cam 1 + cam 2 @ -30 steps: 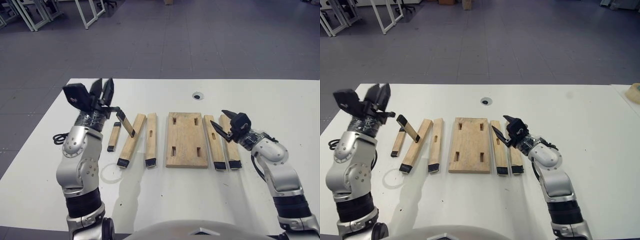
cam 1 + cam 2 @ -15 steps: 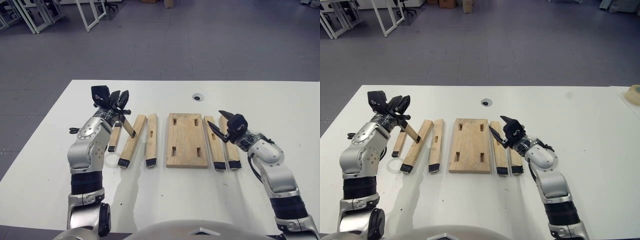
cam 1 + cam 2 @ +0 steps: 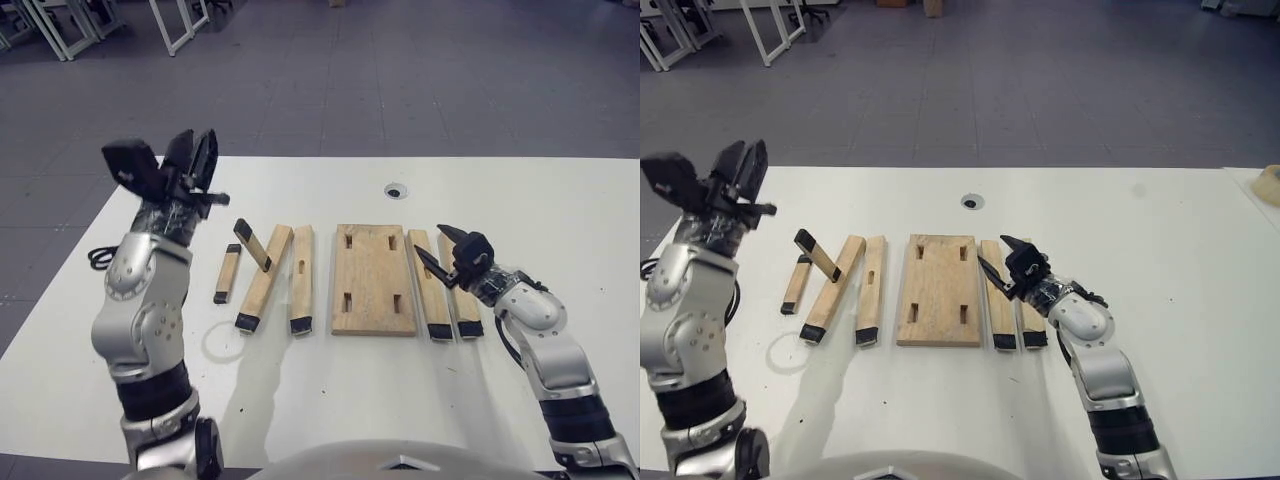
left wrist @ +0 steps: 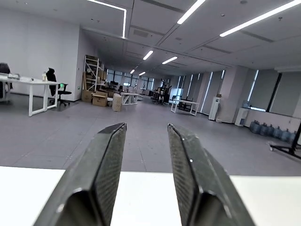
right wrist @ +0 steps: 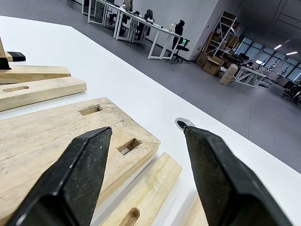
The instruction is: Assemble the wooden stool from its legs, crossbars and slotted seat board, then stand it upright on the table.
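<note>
No text, label, brand, number or sign can be read. No legible marking is seen on the seat board (image 3: 373, 279) or on the counter (image 3: 570, 215).

I see both arms in smooth silver-grey shells with rounded joint housings and black cylindrical segments toward the lower edge of the frame, the left arm (image 3: 140, 310) at left and the right arm (image 3: 548, 345) at right. Each ends in a matte black hand with two tapering, wedge-shaped fingers: left hand (image 3: 199, 140), right hand (image 3: 432, 240). A thin black cable (image 3: 508, 338) loops beside the right forearm.
</note>
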Tool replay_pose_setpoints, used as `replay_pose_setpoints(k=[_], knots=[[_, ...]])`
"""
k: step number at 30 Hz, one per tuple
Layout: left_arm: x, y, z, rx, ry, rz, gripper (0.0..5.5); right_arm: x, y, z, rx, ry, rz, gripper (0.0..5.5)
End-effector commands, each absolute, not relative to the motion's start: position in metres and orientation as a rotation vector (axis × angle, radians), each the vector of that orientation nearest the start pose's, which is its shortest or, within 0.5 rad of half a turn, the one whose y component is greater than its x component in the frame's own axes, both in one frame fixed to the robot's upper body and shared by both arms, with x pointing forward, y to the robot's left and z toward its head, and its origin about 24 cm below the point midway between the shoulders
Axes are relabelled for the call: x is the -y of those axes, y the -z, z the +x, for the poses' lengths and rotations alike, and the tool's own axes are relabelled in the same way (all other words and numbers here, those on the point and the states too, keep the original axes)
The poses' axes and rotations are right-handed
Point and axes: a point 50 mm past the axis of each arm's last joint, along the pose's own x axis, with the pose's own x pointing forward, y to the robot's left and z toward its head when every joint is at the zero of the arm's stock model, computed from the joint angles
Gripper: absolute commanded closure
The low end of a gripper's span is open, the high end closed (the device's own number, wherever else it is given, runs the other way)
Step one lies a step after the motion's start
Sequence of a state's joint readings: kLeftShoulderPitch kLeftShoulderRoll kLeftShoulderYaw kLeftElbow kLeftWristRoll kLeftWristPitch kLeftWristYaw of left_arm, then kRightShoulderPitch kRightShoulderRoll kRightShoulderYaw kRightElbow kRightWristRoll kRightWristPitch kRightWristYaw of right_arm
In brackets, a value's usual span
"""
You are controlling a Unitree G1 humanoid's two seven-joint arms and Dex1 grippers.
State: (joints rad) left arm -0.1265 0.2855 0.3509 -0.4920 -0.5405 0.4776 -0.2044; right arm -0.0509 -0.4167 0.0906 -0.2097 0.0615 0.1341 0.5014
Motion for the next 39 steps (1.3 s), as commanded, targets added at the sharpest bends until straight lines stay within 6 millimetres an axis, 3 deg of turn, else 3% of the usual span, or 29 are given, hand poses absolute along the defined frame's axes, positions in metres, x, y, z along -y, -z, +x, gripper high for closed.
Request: replay_pose_setpoints(k=[1, 5, 9, 18, 27, 30, 33, 36, 39], knots=[[-0.221, -0.130, 0.216, 0.129, 0.237, -0.127, 3.19, 0.167, -0.089, 0.251, 0.010, -0.601, -0.383, 2.67], [-0.227, -0.076, 0.185, -0.048, 0.259, -0.119, 2.51, 0.168, -0.090, 0.252, 0.010, -0.592, -0.381, 2.67], [-0.229, -0.042, 0.175, -0.191, 0.248, -0.059, 1.86, 0.168, -0.091, 0.253, 0.015, -0.593, -0.382, 2.67], [-0.224, -0.003, 0.163, -0.410, 0.200, -0.021, 1.84, 0.168, -0.093, 0.256, 0.017, -0.603, -0.388, 2.67], [-0.220, 0.005, 0.162, -0.502, 0.214, 0.012, 3.31, 0.170, -0.096, 0.259, 0.028, -0.602, -0.357, 2.67], [-0.219, -0.012, 0.180, -0.407, 0.195, -0.038, 3.44, 0.169, -0.107, 0.263, 0.033, -0.601, -0.170, 2.67], [-0.214, -0.055, 0.215, -0.168, 0.207, -0.239, 3.44, 0.167, -0.111, 0.267, -0.026, -0.646, 0.032, 2.18], [-0.192, -0.114, 0.244, 0.041, 0.417, -0.553, 3.44, 0.160, -0.115, 0.269, -0.117, -0.777, 0.233, 1.57], [-0.166, -0.156, 0.245, 0.058, 0.755, -0.751, 3.44, 0.153, -0.122, 0.267, -0.230, -0.949, 0.506, 1.03]])
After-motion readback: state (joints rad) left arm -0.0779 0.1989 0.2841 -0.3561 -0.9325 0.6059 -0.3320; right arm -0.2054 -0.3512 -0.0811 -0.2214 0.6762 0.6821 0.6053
